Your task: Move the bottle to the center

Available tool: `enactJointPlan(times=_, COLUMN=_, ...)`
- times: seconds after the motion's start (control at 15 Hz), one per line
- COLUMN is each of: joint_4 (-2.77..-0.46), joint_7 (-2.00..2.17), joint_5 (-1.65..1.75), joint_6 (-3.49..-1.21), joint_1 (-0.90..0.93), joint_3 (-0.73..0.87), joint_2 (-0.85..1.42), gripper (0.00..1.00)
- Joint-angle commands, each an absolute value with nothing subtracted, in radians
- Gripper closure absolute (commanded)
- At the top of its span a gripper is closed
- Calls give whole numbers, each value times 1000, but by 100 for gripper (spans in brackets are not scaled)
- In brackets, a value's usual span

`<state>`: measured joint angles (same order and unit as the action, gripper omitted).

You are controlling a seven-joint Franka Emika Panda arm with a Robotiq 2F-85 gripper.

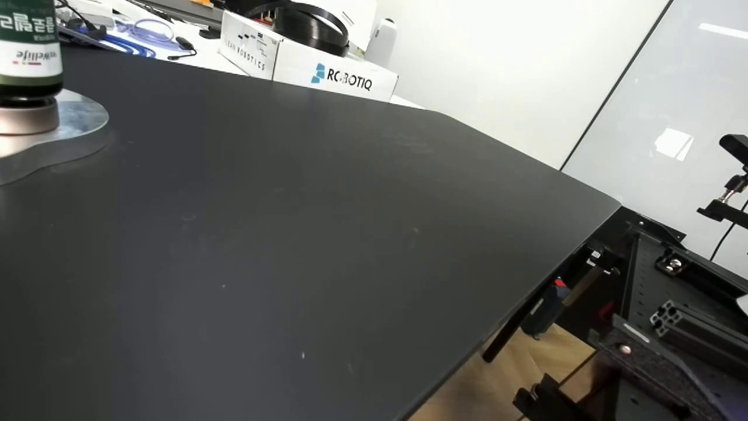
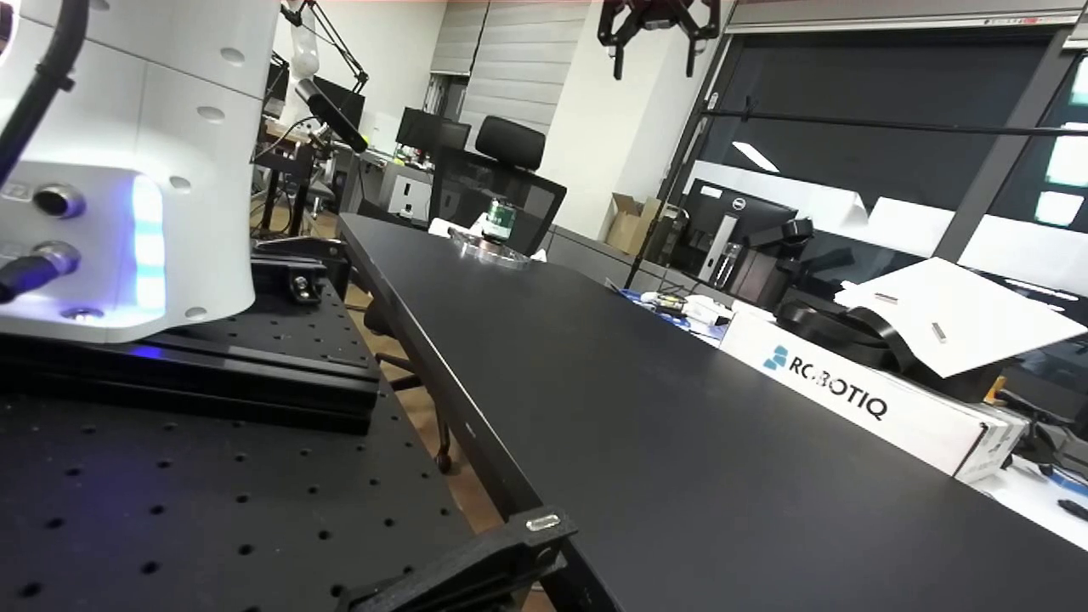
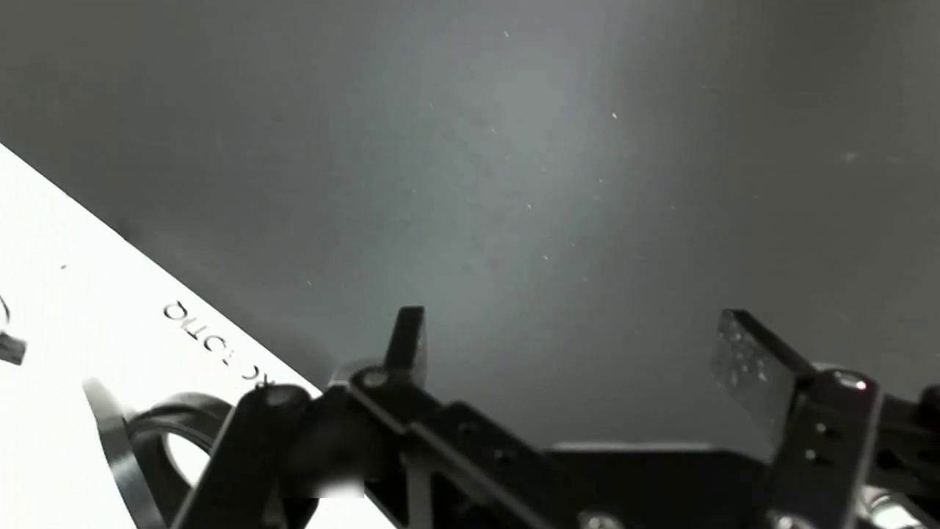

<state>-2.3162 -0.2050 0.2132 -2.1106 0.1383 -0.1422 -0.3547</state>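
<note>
Bottle (image 1: 29, 61) stood cap-down on a silver plate (image 1: 87, 114); the hand (image 2: 654, 75) hung spread and empty above the table (image 2: 595, 382); an off-centre grasp might topple the bottle.

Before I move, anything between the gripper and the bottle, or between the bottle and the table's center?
Nothing visible blocks either path. The open gripper hangs high above the table; the bottle stands cap-down on a silver plate, so lifting it off toward the center likely beats sliding.
</note>
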Motion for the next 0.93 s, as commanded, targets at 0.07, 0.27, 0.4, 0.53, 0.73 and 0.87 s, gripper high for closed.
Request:
enactJointPlan(times=0.07, joint_4=-2188, joint_7=-143, joint_5=182, joint_6=-2095, joint_1=243, joint_3=-259, joint_2=-293, gripper=0)
enactJointPlan(times=0.27, joint_4=-2108, joint_7=-140, joint_5=181, joint_6=-2064, joint_1=309, joint_3=-340, joint_2=-235, gripper=0)
enactJointPlan(times=0.4, joint_4=-2163, joint_7=-152, joint_5=189, joint_6=-2094, joint_1=307, joint_3=-328, joint_2=-277, gripper=0)
enactJointPlan(times=0.53, joint_4=-2142, joint_7=-149, joint_5=188, joint_6=-2085, joint_1=319, joint_3=-344, joint_2=-256, gripper=0)
enactJointPlan(times=0.73, joint_4=-2134, joint_7=-150, joint_5=188, joint_6=-2085, joint_1=313, joint_3=-338, joint_2=-244, gripper=0)
enactJointPlan(times=0.87, joint_4=-2115, joint_7=-149, joint_5=199, joint_6=-2096, joint_1=305, joint_3=-336, joint_2=-211, gripper=0)
